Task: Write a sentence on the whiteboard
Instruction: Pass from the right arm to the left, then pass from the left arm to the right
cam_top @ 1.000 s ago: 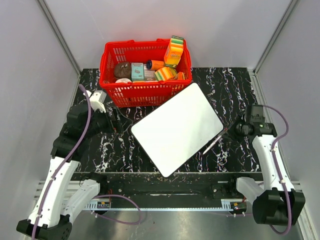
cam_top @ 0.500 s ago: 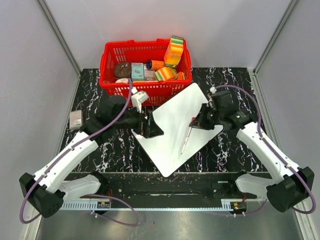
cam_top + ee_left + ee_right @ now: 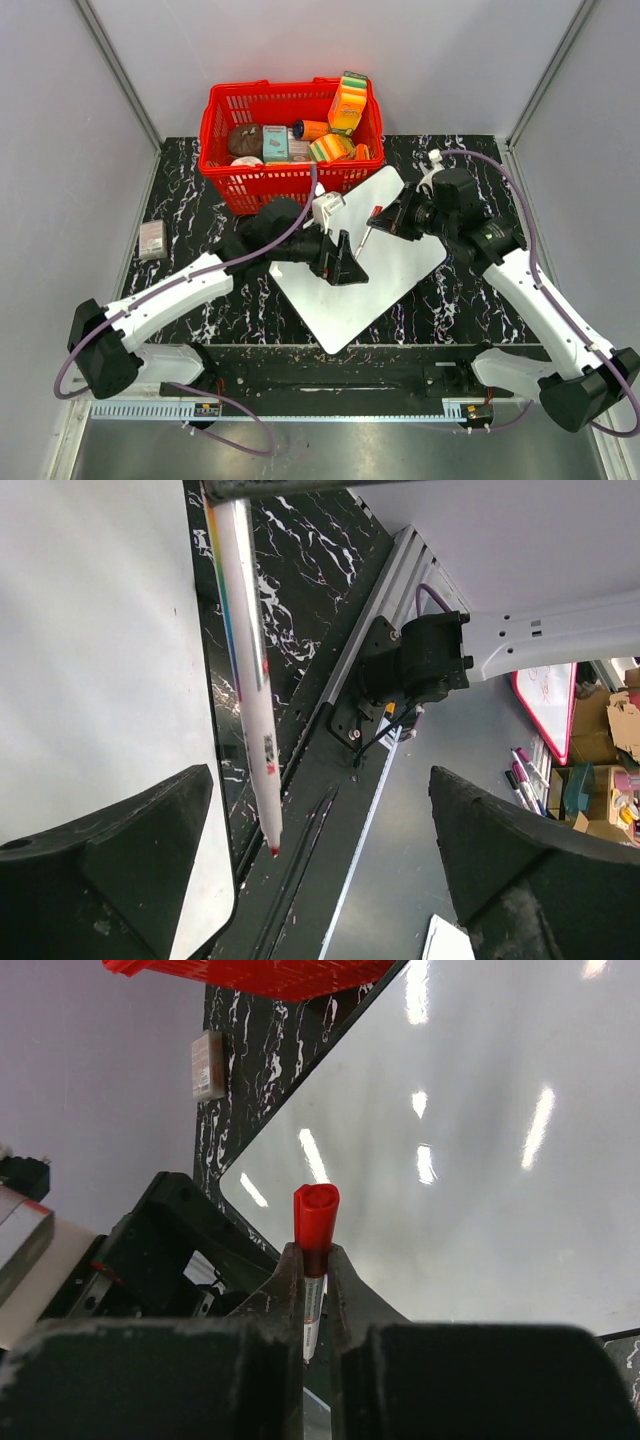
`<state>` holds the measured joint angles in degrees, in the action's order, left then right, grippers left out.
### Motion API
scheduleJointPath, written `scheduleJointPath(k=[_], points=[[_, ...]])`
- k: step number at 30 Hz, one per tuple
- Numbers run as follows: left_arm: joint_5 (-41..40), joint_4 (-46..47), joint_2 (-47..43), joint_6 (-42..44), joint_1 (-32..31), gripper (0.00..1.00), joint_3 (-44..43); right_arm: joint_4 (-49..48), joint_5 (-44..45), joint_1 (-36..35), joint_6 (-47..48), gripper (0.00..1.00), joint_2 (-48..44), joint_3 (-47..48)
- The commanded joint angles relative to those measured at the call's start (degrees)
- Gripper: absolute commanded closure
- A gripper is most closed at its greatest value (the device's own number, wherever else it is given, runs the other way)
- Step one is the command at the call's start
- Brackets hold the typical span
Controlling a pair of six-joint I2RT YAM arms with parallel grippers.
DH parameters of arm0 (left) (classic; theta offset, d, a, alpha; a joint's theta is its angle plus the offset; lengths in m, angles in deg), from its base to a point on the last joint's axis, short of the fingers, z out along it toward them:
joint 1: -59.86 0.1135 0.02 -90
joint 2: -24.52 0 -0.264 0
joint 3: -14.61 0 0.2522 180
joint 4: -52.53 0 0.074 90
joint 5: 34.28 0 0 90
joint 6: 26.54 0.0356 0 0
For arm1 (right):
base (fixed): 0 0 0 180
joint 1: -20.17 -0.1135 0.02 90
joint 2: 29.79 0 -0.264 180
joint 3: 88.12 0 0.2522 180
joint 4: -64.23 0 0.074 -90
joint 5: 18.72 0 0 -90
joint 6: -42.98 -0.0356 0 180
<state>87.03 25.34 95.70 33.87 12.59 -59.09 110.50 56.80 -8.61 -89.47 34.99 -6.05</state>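
Our right gripper (image 3: 386, 221) is clamped shut on the slim white, red-capped marker (image 3: 372, 224) above the large glossy white whiteboard (image 3: 375, 285), which lies askew and blank on the black marbled tabletop (image 3: 470, 170). Our left gripper (image 3: 345, 268), spread wide and empty, faces the marker, whose long axis passes between its fingers.

No text can be read with certainty in any view. Small dark print and a coloured stripe are seen on the white barrel of the marker (image 3: 247, 670) in the left wrist view, and printed panels are carried by the packets (image 3: 276, 143) in the red basket (image 3: 290, 188) and by the small box (image 3: 152, 240) lying on the bench (image 3: 460, 165), but all of it is too small or blurred to be made out. Faint red scribbles are seen on a red-framed board (image 3: 547, 695) in the background of the left wrist view, likewise illegible.
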Motion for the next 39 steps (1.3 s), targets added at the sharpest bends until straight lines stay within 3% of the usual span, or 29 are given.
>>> scheduleJointPath(k=[1,4,7,10,11,14,15,17,18,27,35,37,39], points=[[-1.60,6.66,2.03,-1.71,-1.25,0.08,-1.67,-1.31,0.07,-0.32,-1.58,1.00,-2.10,1.65],[-2.04,7.54,2.74,-1.79,-1.51,0.19,-1.76,-1.22,0.68,-0.32,-1.58,1.00,-3.42,0.95],[-2.31,7.81,3.09,-1.71,-1.60,0.40,-1.84,-1.22,0.86,-0.32,-1.84,1.00,-4.21,0.59],[-2.31,7.72,3.35,-1.71,-1.69,0.89,-1.84,-1.05,1.30,-0.32,-2.19,1.00,-4.39,0.42],[-2.65,7.72,3.44,-1.79,-1.78,1.00,-1.67,-1.13,1.30,-0.32,-2.19,1.00,-4.39,0.33],[-2.74,7.98,3.35,-1.62,-2.13,1.00,-1.49,-1.40,0.60,-0.32,-2.02,0.75,-4.04,0.50],[-2.92,8.07,3.27,-1.53,-2.13,1.00,-1.49,-1.75,0.16,-0.23,-1.84,0.49,-3.95,0.50],[-3.36,7.81,3.18,-1.36,-2.13,1.00,-1.58,-2.54,-1.16,-0.32,-1.75,0.21,-3.95,0.50],[-3.62,7.55,3.18,-1.27,-2.13,1.00,-1.67,-2.89,-1.51,-0.32,-1.84,0.01,-4.21,0.50],[-5.56,4.65,1.42,0.23,-2.13,1.00,-1.41,-4.30,-1.60,-0.32,-1.32,0.00,-8.43,-1.78],[-6.09,4.11,-3.84,1.64,-2.13,1.00,2.63,-9.12,-10.13,-0.32,4.74,0.00,-12.29,-5.20],[-5.30,5.08,-5.25,1.63,-2.13,1.00,3.86,-12.81,-16.09,-0.32,7.29,0.00,-14.41,-8.01],[-4.86,5.35,-7.19,1.90,-2.13,1.00,4.39,-10.55,-14.54,-0.32,7.74,0.00,-15.46,-8.02]])
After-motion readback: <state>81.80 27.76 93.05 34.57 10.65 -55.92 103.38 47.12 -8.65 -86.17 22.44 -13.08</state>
